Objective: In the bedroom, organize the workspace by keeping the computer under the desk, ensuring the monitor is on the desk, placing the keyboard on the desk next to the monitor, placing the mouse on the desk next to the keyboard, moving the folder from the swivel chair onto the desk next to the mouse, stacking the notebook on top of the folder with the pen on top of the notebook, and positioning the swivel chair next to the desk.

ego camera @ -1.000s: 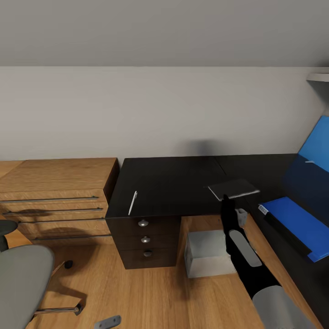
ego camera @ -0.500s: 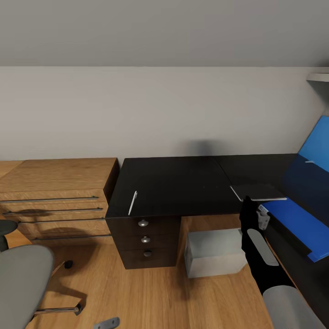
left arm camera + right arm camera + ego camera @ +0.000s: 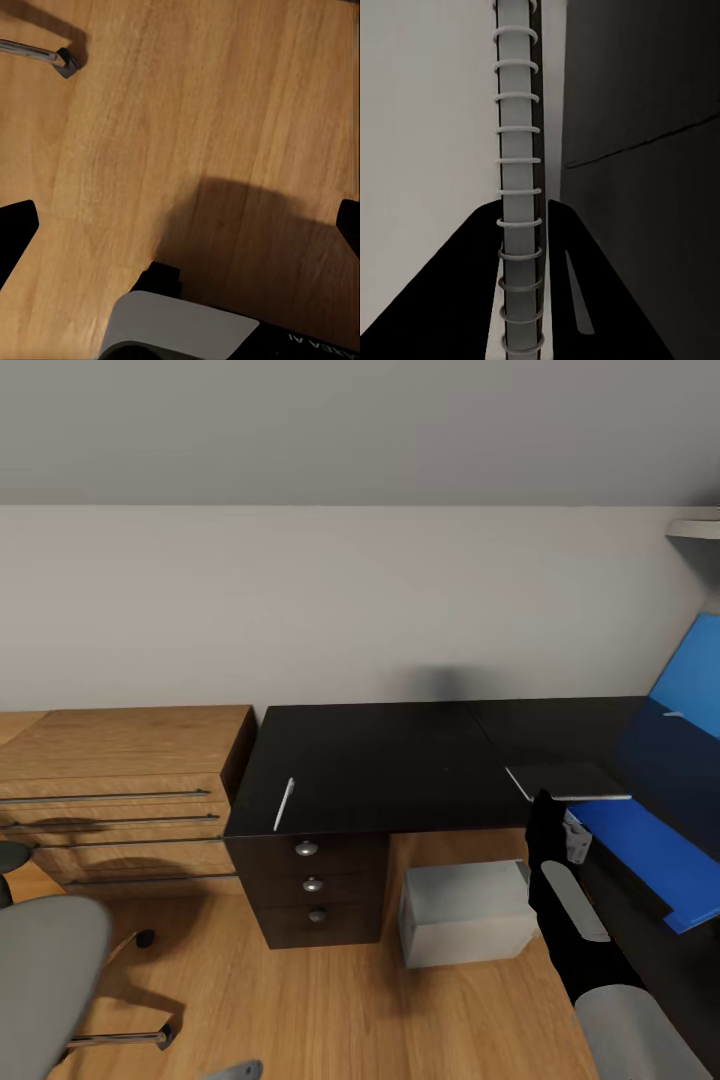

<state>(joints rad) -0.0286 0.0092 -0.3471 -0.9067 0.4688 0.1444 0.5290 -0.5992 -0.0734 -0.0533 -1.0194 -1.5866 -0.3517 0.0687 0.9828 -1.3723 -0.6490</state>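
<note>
Black desk [image 3: 400, 760] in the head view: the right gripper [image 3: 560, 822] holds the notebook [image 3: 568, 780] level beside the blue folder [image 3: 650, 845], apparently for stacking; pen [image 3: 284, 805] near the front-left edge. Left wrist: fingers spread wide over wood floor [image 3: 187, 112]. Right wrist: fingers clamped along the notebook's wire spine [image 3: 516, 187].

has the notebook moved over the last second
Yes. The notebook, held by the right gripper, has travelled right along the desk front edge toward the blue folder.

The notebook [image 3: 568, 780], thin and grey, is held level at the desk [image 3: 400, 760] corner, overlapping the blue folder [image 3: 650, 850] at 3 o'clock. The white pen [image 3: 284, 804] lies at the desk's 9 o'clock edge; the grey computer [image 3: 465, 913] stands beneath.
</note>
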